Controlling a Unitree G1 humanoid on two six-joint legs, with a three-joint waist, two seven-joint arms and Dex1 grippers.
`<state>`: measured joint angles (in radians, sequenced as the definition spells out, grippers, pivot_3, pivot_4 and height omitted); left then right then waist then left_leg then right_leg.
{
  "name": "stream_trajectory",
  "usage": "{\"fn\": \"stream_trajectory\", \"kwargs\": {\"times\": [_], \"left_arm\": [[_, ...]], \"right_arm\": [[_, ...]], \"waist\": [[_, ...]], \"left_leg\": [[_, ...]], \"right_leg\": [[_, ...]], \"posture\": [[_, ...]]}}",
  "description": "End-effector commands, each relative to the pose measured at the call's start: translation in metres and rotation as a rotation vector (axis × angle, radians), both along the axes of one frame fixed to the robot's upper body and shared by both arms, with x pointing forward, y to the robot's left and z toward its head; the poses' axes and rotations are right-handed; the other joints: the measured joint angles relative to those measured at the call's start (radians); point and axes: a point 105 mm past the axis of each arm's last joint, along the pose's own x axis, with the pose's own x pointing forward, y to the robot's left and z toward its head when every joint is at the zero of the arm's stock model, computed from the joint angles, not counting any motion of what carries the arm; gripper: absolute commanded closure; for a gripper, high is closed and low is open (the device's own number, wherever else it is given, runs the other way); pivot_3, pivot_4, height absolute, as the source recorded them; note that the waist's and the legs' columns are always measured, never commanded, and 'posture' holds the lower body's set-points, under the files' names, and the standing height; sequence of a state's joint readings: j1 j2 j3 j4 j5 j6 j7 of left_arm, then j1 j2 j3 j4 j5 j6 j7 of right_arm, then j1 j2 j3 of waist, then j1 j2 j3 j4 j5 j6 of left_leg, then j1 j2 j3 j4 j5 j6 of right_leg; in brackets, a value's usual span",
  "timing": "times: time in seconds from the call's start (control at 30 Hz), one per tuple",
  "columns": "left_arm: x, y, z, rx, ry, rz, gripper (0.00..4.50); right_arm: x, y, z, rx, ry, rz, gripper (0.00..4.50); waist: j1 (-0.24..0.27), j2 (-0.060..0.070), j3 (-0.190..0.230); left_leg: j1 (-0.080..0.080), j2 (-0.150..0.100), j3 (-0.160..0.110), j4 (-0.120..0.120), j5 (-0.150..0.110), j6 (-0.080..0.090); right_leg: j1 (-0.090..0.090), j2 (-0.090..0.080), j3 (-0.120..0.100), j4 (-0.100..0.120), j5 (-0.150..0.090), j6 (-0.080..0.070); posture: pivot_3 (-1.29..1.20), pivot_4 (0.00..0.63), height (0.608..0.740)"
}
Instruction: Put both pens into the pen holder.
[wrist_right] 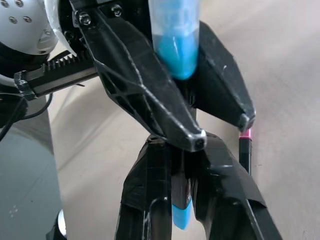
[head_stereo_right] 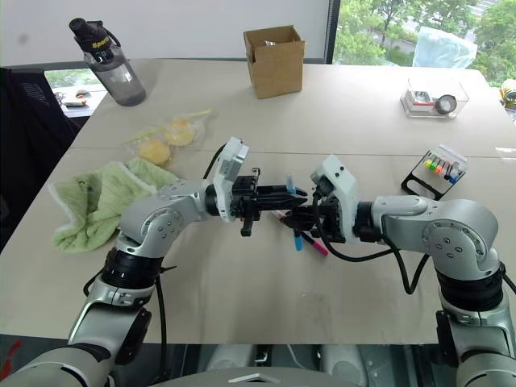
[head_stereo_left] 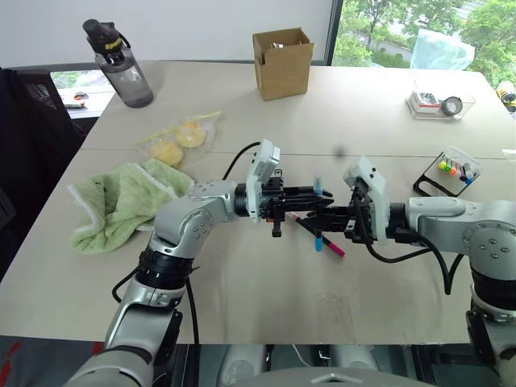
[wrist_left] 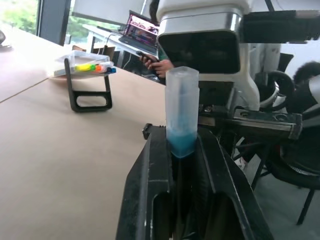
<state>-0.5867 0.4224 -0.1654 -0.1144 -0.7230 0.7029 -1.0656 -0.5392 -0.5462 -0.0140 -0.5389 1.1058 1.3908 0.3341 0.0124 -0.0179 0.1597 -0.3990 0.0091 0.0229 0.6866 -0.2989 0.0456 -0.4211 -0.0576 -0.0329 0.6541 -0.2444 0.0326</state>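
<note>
Both the left gripper [head_stereo_left: 318, 196] and right gripper [head_stereo_left: 337, 219] clamp the blue-capped pen [wrist_left: 181, 112]

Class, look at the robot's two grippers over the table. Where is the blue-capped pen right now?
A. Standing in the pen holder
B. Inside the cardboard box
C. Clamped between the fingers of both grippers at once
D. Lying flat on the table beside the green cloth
C: the blue-capped pen sits between the left gripper fingers, while the right gripper pinches its lower blue end.
</note>
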Motion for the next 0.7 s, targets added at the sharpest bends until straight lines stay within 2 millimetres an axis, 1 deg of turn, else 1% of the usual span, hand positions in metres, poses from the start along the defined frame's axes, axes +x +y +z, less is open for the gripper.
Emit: {"fn": "stream_trajectory", "kwargs": {"times": [0.03,0.1,0.13,0.17,0.23,0.3,0.33,0.37,0.5,0.57,0.63,0.7], "left_arm": [[-0.003,-0.002,0.008,-0.027,-0.039,-0.01,4.5],[0.001,-0.001,0.01,-0.041,-0.046,0.012,3.49],[0.002,-0.001,0.011,-0.049,-0.041,0.018,3.3],[0.002,0.0,0.012,-0.057,-0.034,0.019,2.9],[0.003,0.001,0.013,-0.065,-0.029,0.029,1.88],[0.007,0.003,0.013,-0.061,-0.028,0.068,0.96],[0.006,0.005,0.015,-0.069,-0.019,0.068,0.61],[0.006,0.008,0.017,-0.082,-0.015,0.072,0.07],[0.009,0.024,0.031,-0.147,-0.005,0.12,0.02],[0.012,0.031,0.034,-0.173,0.008,0.151,0.02],[0.014,0.036,0.034,-0.166,-0.005,0.204,0.02],[0.015,0.036,0.034,-0.151,-0.03,0.245,0.02]], "right_arm": [[-0.005,0.003,0.009,0.031,-0.025,0.021,4.45],[-0.006,0.004,0.007,0.024,-0.031,0.021,4.45],[-0.006,0.003,0.007,0.018,-0.042,0.018,4.45],[-0.005,0.002,0.007,0.007,-0.056,0.008,4.45],[-0.004,-0.003,0.005,-0.016,-0.073,-0.006,4.45],[-0.001,-0.011,0.002,-0.045,-0.088,-0.039,4.45],[0.001,-0.017,0.001,-0.057,-0.1,-0.06,4.45],[0.004,-0.022,0.0,-0.07,-0.113,-0.083,4.45],[0.018,-0.05,0.003,-0.121,-0.226,-0.209,4.45],[0.028,-0.067,0.009,-0.17,-0.374,-0.278,4.45],[0.044,-0.094,0.033,-0.172,-0.593,-0.412,4.45],[0.05,-0.109,0.052,-0.173,-0.788,-0.491,4.45]], "waist": [[0.0,0.0,0.0],[0.0,0.0,0.0],[0.001,0.0,0.0],[0.001,0.0,0.0],[0.0,0.0,0.0],[0.0,0.0,0.0],[0.0,0.0,0.0],[0.0,0.0,0.0],[0.0,0.0,0.0],[0.0,0.0,0.0],[0.0,0.0,0.0],[0.001,0.0,0.0]], "left_leg": [[0.0,0.0,0.0,0.0,0.0,0.0],[0.0,0.0,0.0,0.0,-0.001,0.002],[0.0,0.0,0.0,0.0,-0.001,0.002],[0.001,0.0,0.0,0.0,-0.002,0.003],[0.001,0.0,0.0,0.001,-0.002,0.003],[0.001,0.0,0.0,0.001,-0.002,0.003],[0.001,0.0,0.0,0.001,-0.002,0.003],[0.001,0.0,0.0,0.001,-0.002,0.003],[0.001,0.0,0.0,0.001,-0.002,0.003],[0.001,0.0,0.0,0.001,-0.001,0.002],[0.001,0.0,0.0,0.001,0.0,0.0],[0.001,-0.001,0.0,0.002,0.0,0.0]], "right_leg": [[0.0,0.001,0.0,0.0,0.0,0.0],[0.0,0.003,0.0,0.002,0.0,0.0],[0.0,0.003,0.0,0.002,0.0,0.0],[0.0,0.003,0.0,0.002,0.0,0.0],[0.0,0.003,0.0,0.003,0.0,0.0],[0.0,0.003,0.0,0.003,0.0,0.0],[0.0,0.003,0.0,0.003,0.0,0.0],[0.0,0.003,0.0,0.003,0.0,0.0],[0.0,0.003,0.0,0.003,0.0,0.0],[0.0,0.003,0.0,0.003,0.0,0.0],[0.0,0.003,0.0,0.003,0.0,0.0],[0.0,0.003,0.0,0.003,0.0,0.0]], "posture": [[0.0,0.15,0.74],[0.0,0.15,0.74],[0.0,0.15,0.74],[0.0,0.15,0.74],[0.0,0.15,0.74],[0.0,0.15,0.74],[0.0,0.15,0.74],[0.0,0.15,0.74],[0.0,0.15,0.74],[0.0,0.15,0.74],[0.0,0.15,0.74],[0.0,0.15,0.74]]}}
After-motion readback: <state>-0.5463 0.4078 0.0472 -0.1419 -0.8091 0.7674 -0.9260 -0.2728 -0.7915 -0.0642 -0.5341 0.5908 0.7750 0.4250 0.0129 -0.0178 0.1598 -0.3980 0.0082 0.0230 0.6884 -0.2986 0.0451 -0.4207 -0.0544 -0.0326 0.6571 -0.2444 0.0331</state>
